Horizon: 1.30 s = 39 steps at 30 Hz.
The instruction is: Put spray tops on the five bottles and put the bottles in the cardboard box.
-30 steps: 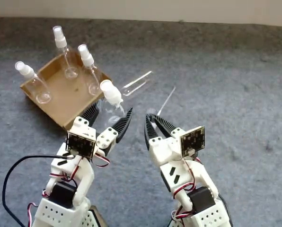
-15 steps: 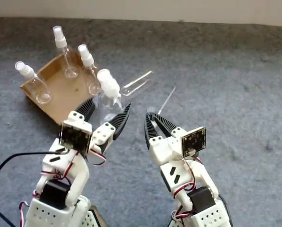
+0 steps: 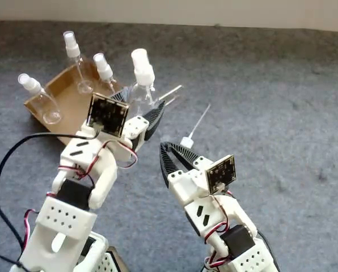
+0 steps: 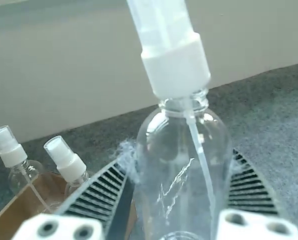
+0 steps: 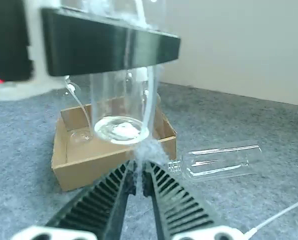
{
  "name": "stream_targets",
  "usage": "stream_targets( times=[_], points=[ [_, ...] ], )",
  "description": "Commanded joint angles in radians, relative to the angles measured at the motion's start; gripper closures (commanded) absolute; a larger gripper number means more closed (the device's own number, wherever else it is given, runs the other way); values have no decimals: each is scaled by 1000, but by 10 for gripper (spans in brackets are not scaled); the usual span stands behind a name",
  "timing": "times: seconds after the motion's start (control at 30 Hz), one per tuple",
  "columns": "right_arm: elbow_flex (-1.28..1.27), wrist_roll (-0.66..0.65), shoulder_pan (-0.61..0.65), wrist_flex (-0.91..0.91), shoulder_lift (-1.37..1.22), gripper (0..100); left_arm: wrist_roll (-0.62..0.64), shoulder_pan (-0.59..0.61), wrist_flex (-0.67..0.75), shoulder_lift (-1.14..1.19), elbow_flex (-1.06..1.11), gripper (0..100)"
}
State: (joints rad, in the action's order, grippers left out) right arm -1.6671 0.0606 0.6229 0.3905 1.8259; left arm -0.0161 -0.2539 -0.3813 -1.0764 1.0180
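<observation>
The bottle (image 4: pixel 181 170) in the left gripper (image 4: pixel 179 157) is clear, with a white spray top (image 4: pixel 174 60); the gripper's ribbed fingers (image 4: pixel 96 192) are black. The 3 boxed bottles (image 3: pixel 49 110) are clear, white-topped. Cardboard box (image 3: pixel 67 116) brown, arms (image 3: pixel 64 215) white, carpet (image 3: pixel 282 113) mottled grey.

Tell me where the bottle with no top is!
In the high view the bare bottle lies on its side on the carpet, right of the box, just behind the capped bottle in the left gripper.
</observation>
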Motion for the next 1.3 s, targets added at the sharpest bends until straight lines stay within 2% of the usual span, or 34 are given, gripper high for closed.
stream_targets(
  times=[0.0, 0.33, 0.47, 0.7, 0.8, 0.9, 1.07, 1.27],
  points=[
    [-179, -5, 12, -30, 10, 983, -5, -4, 160, 87, -50, 839],
    [-179, -3, 12, -30, 12, 983, -3, -4, 207, 183, -50, 839],
    [-179, -3, 12, -31, 12, 983, 3, -4, 269, 183, -45, 839],
    [-179, 6, 12, -39, 13, 983, 227, 4, 281, 186, -42, 839],
    [-179, 98, 7, -81, 13, 983, 293, 1, 302, 186, -24, 839],
    [-179, 160, -24, -94, 13, 983, 361, -5, 400, 185, 35, 839],
    [-179, 164, -31, -111, 13, 983, 373, -67, 552, 185, 150, 839],
    [-179, 164, -31, -114, 13, 983, 371, -153, 582, 183, 179, 839]
  ],
)
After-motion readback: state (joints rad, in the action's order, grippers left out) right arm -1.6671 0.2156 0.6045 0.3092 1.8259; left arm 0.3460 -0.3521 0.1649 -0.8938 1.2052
